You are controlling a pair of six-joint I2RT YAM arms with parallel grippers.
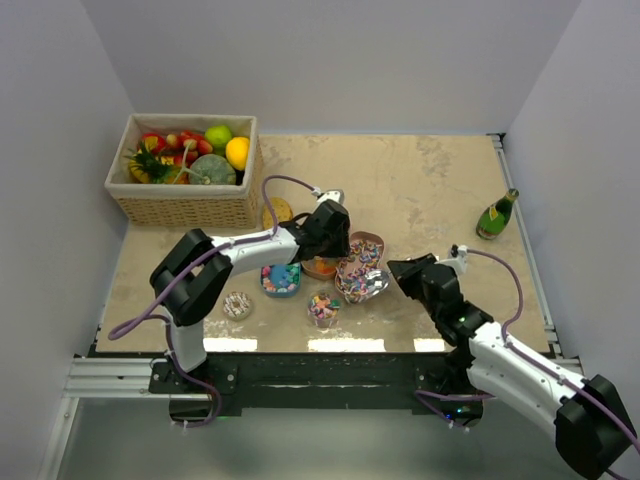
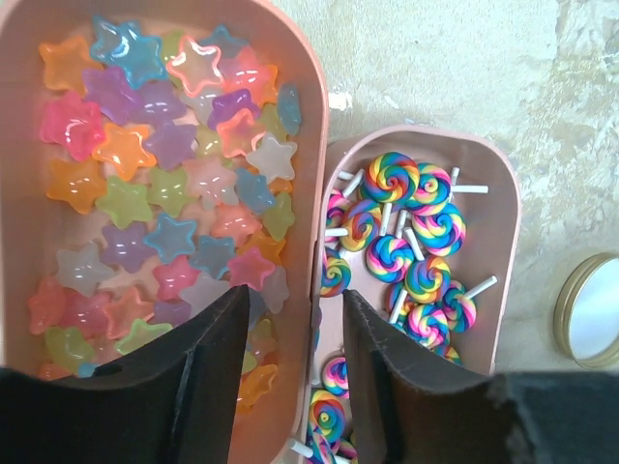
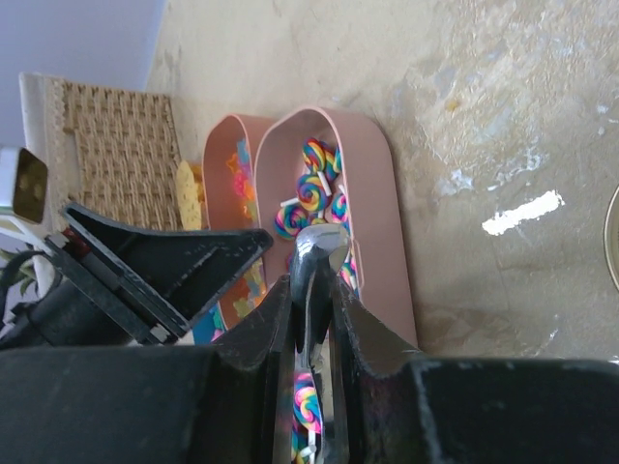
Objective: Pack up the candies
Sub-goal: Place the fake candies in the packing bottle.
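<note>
Black left jaws hang released, spread just wide enough to straddle the touching walls of two pink boxes. The walls run straight ahead of them, so the boxes' long axes lie in line with the jaws. Off one finger sit the star candies, heaped and filling their box. Off the other finger lie the swirled lollipops, their sticks mostly slanted across the narrower box. Beyond the lollipop side, apart from the boxes, a gold lid rests on the worktop.

Right jaws are clenched on a thin shiny metal piece; what it is I cannot tell. Both boxes stretch lengthwise directly ahead of them.

Behind the left jaws, towards the arm bases, two small bowls hold more candies. I judge packing is partly done. The left arm is nearer the boxes, and a descent would need no sideways shift first, since the touching walls stand squarely between its fingers. A wicker basket and a bottle stand well clear.
</note>
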